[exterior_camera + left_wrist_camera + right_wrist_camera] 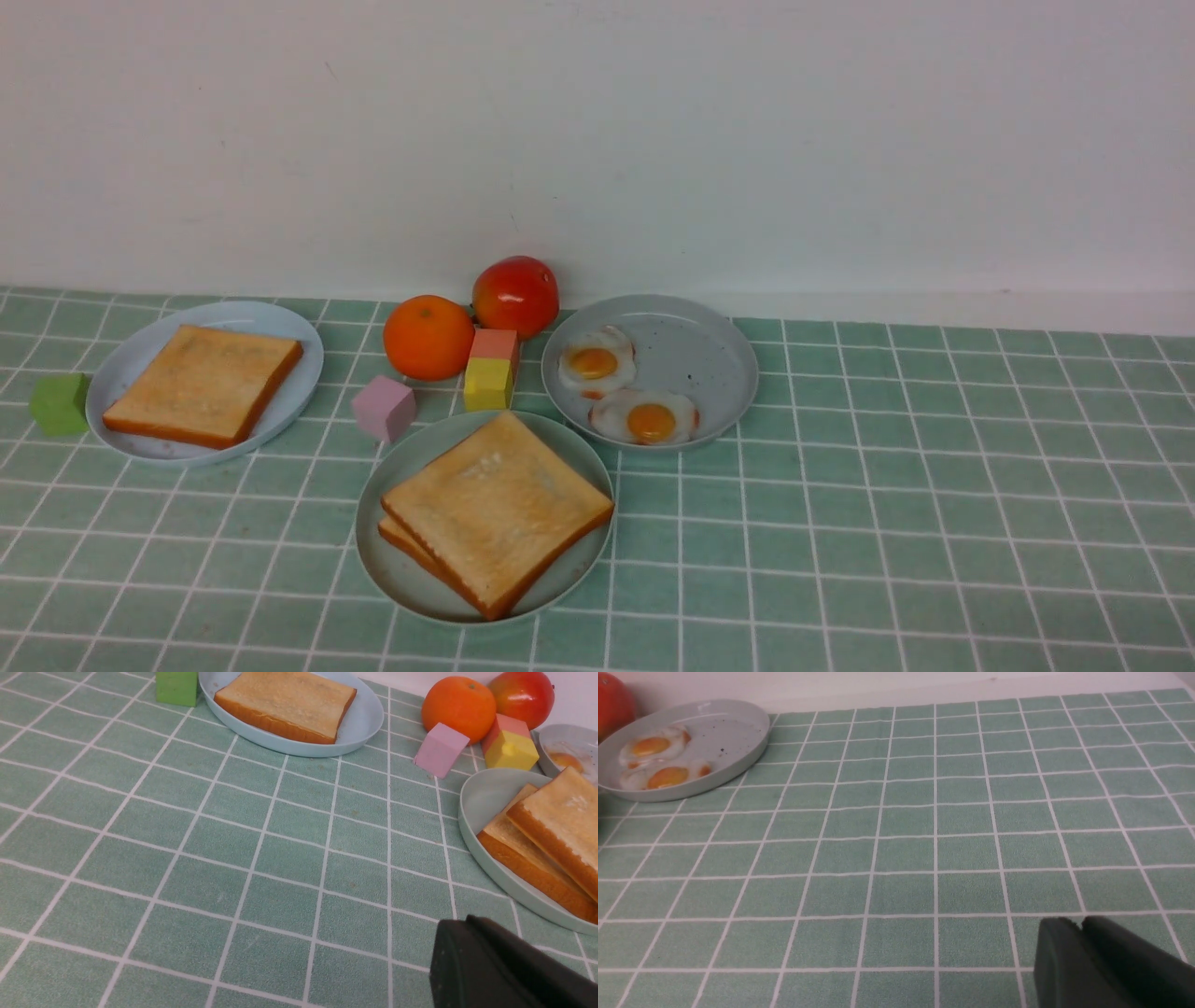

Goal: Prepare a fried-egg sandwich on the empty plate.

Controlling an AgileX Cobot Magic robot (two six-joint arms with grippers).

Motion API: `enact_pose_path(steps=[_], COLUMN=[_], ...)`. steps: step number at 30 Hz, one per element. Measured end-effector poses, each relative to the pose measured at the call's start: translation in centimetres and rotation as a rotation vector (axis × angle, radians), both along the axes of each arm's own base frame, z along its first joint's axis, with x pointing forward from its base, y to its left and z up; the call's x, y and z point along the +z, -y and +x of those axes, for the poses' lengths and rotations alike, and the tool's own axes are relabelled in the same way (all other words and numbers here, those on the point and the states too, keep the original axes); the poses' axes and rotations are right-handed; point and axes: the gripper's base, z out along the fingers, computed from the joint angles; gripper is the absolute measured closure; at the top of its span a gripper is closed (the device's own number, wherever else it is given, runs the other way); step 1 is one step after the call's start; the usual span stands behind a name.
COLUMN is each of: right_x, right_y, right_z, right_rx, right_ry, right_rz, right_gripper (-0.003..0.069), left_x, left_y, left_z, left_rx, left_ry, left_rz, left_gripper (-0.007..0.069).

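The fried-egg sandwich (pixel 497 511) sits on the empty plate (pixel 403 574) at lower centre of the front view, two toast slices stacked askew; no egg shows between them from here. Judged from this, the build looks done, so the sound move is to keep both arms clear and leave the stack alone. Neither arm appears in the front view. The left gripper (pixel 472 952) hangs low over the counter (pixel 233 858), fingers together, empty. The right gripper (pixel 1083 947) also looks pressed together, though I cannot tell for sure
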Motion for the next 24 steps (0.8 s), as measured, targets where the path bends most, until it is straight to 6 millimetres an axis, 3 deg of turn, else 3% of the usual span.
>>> enact_pose_path(steps=[24], right_x=[0.0], right_y=[0.0], right_z=[0.0], right_rx=[0.0], right_ry=[0.0], right_rz=[0.0], right_gripper=[0.055], left_x=[0.0], left_y=[0.0], left_z=[0.0], left_rx=[0.0], left_ry=[0.0], left_rz=[0.0], left_gripper=[0.0599])
